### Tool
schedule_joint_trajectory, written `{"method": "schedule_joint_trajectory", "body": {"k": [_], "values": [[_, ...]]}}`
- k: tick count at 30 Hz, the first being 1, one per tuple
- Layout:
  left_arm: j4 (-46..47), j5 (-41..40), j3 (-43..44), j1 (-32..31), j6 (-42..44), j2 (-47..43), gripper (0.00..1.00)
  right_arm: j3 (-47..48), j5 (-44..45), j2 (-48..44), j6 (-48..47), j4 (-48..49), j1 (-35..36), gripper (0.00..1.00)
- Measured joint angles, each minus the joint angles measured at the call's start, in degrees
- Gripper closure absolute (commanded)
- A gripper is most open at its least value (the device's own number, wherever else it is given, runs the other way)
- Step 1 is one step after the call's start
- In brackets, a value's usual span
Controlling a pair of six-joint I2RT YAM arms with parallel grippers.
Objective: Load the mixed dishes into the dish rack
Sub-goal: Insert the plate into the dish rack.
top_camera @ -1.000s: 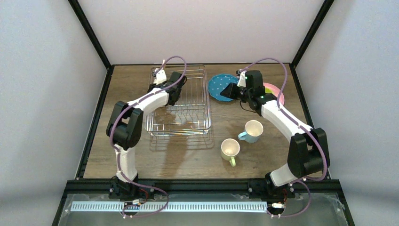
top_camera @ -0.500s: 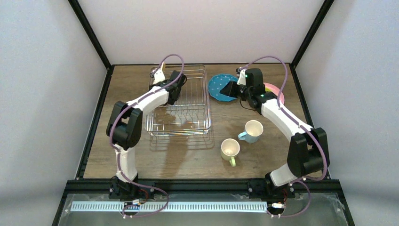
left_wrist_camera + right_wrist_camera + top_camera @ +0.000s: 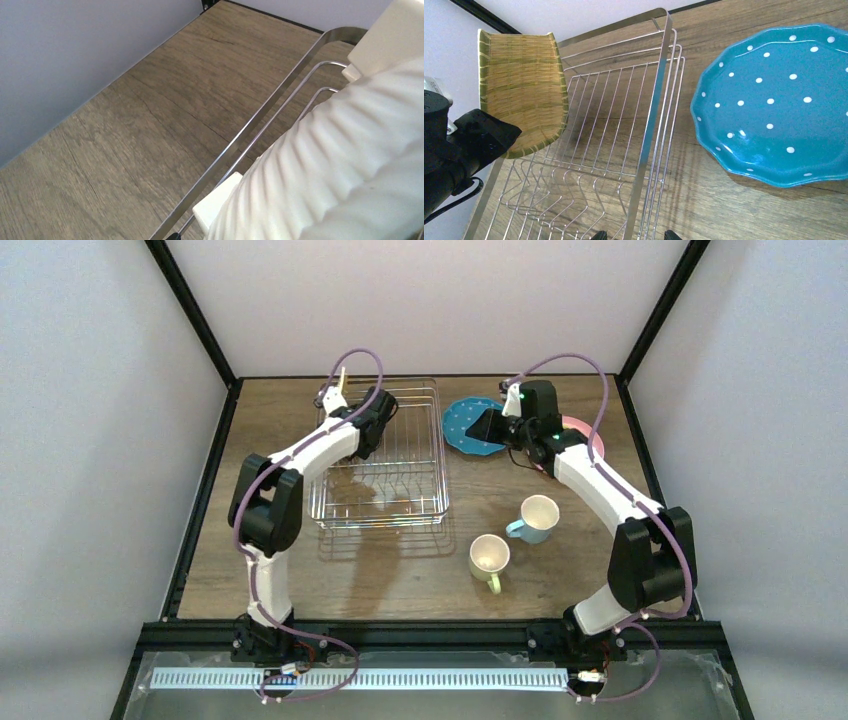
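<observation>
Top view, left gripper (image 3: 342, 392): reaches over the far left corner of the rack (image 3: 412, 440) and carries the woven plate (image 3: 342, 379), which shows here only as a thin tan sliver on edge.
Top view, right gripper (image 3: 480, 427): hovers above the dotted plate (image 3: 460, 420), which lies flat on the bench (image 3: 400, 570) just right of the rack.
Top view, waiting dishes: the pink plate (image 3: 596, 443) is half hidden under the right arm. The blue mug (image 3: 538, 516) and green mug (image 3: 489, 556) stand upright near each other, off the rack's near right corner. No bowl can be made out.
Left wrist view, grip: the fingers (image 3: 216, 210) are set wide apart. The plate's white ribbed back fills the gap and touches both, so this is judged a hold. The rack's rim runs just beside it.
Right wrist view, woven plate (image 3: 521, 95): it stands upright and leaning at the rack's far left corner, with its lower edge in the black left gripper. Contact with the wires cannot be told.
Right wrist view, own gripper (image 3: 634, 235): the fingertips are parted, with nothing between them.
Risk, release: if let go while leaning and unslotted, the woven plate could tip out over the low rim or fall flat across the wires.
Risk, snag: pushing down at this corner could catch the plate's edge on the rim and shift the light rack.
Risk, next pick: the dotted plate lies flat, so fingers may skid it toward the pink plate instead of getting under its lip.
</observation>
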Motion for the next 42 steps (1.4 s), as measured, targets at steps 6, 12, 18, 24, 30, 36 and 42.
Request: {"method": "schedule_joint_trajectory", "body": {"k": [6,12,18,24,30,36,42], "values": [[-2.6,0.68,0.0,0.0,-4.04,0.02,0.19,0.22,-0.28,0.0,-0.46,-0.63,0.0,0.35],[-5.11,1.01,0.17,0.0,-7.67,0.02,0.19,0.22,-1.03,0.0,-0.96,-0.68,0.0,0.35],[-7.26,1.79,0.85,0.04,-10.86,0.02,0.19,0.22,-1.42,0.0,-1.09,-0.68,0.0,0.35],[-8.44,2.25,0.87,0.04,-12.85,0.02,0.19,0.48,-1.92,0.37,-1.09,-0.66,0.0,0.35],[-8.81,2.51,1.07,0.04,-13.4,0.0,0.19,0.66,-2.36,1.18,-1.05,-0.59,0.0,0.35],[-8.9,2.71,1.16,0.04,-13.35,-0.33,0.18,1.57,-2.54,1.81,-0.98,-0.42,0.0,0.35],[-8.87,2.97,1.55,0.04,-13.16,-1.25,0.18,2.03,-2.64,1.81,-0.48,-0.24,0.0,0.35]]}}
